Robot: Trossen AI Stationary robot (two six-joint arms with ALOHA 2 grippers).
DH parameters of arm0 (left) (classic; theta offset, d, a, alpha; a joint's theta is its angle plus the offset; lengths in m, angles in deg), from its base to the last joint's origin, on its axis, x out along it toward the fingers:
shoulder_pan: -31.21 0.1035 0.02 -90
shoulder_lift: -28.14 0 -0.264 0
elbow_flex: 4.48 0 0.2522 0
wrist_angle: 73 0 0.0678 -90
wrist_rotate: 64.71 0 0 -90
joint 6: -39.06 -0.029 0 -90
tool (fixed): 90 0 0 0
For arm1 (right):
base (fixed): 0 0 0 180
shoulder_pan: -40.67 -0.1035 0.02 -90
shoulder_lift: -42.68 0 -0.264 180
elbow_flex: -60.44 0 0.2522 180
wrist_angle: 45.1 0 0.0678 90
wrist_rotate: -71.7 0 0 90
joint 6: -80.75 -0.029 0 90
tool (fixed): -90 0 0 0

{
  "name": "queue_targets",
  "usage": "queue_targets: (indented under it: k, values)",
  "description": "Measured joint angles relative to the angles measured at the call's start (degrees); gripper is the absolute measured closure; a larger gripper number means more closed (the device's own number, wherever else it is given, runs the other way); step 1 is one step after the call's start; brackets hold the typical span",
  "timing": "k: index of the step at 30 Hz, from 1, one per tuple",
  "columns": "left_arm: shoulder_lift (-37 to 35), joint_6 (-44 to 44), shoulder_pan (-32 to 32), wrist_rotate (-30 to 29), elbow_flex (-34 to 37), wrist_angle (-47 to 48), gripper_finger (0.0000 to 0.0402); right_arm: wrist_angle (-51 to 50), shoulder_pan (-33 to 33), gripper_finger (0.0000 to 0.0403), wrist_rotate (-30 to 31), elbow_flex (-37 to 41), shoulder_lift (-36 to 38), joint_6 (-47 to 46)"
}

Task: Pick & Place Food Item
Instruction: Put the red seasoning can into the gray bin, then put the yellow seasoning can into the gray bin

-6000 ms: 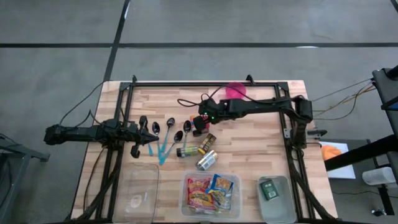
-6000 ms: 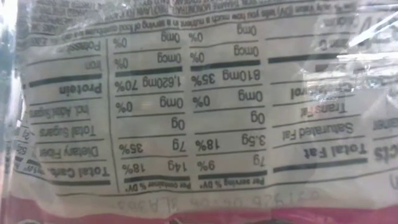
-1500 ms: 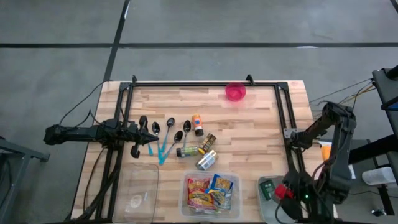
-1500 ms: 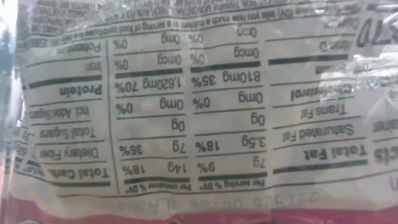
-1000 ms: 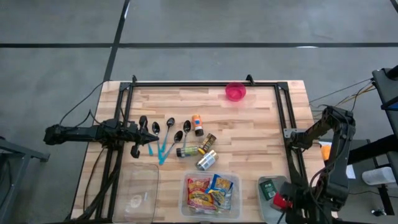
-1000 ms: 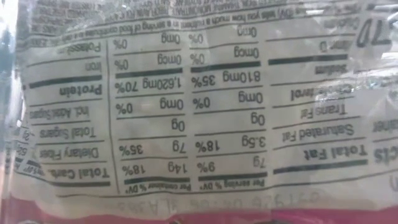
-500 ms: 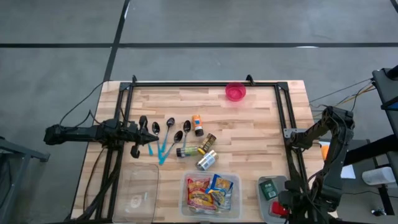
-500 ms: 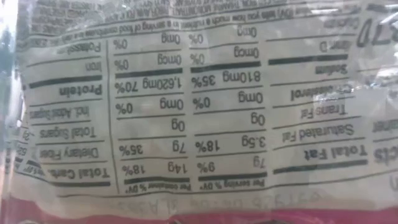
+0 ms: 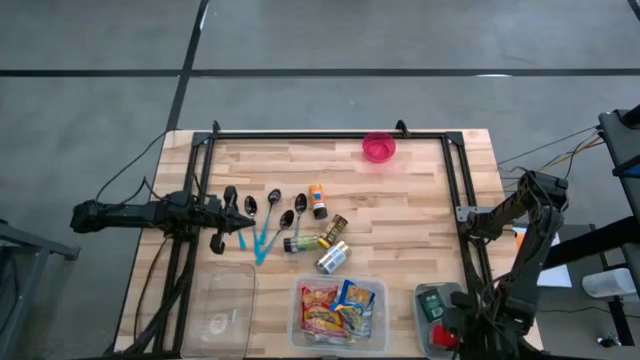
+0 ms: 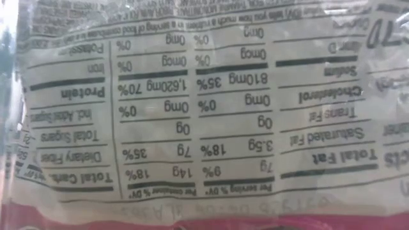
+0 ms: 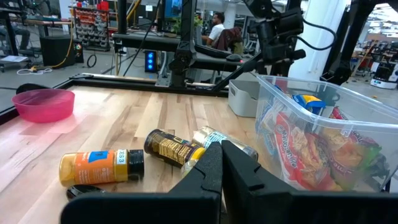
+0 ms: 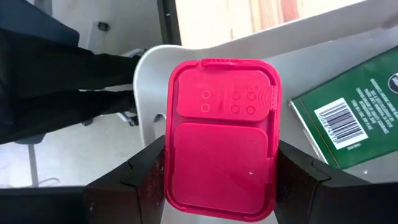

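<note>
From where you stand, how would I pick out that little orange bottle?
Start at the wooden table and find the row of black spoons. Just right of them lies the orange bottle, the only orange one, with a black cap and blue label; its neighbours are dark or silver.

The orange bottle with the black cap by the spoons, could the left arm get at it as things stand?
Probably yes. The orange bottle with the black cap lies in the open just ahead of the left gripper, only spoons between them, but its fingers are shut and would have to open first.
</note>
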Motion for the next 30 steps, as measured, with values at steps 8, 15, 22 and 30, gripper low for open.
queue_targets:
  k: [8, 15, 22, 30]
  values:
    - [0.0, 0.0, 0.0, 0.0, 0.0, 0.0, 0.0401, 3.8, 0.0, 0.0153, 0.6, 2.5, 0.0, -1.4]
    - [0.0, 0.0, 0.0, 0.0, 0.0, 0.0, 0.0401, 4.3, 0.0, 0.0115, 0.7, 2.7, 0.0, -1.9]
    - [0.0, 0.0, 0.0, 0.0, 0.0, 0.0, 0.0401, 4.2, 0.0, 0.0112, 1.5, 2.7, 0.0, -6.3]
    - [0.0, 0.0, 0.0, 0.0, 0.0, 0.0, 0.0401, 4.2, 0.0, 0.0111, 2.1, 2.7, 0.1, -8.4]
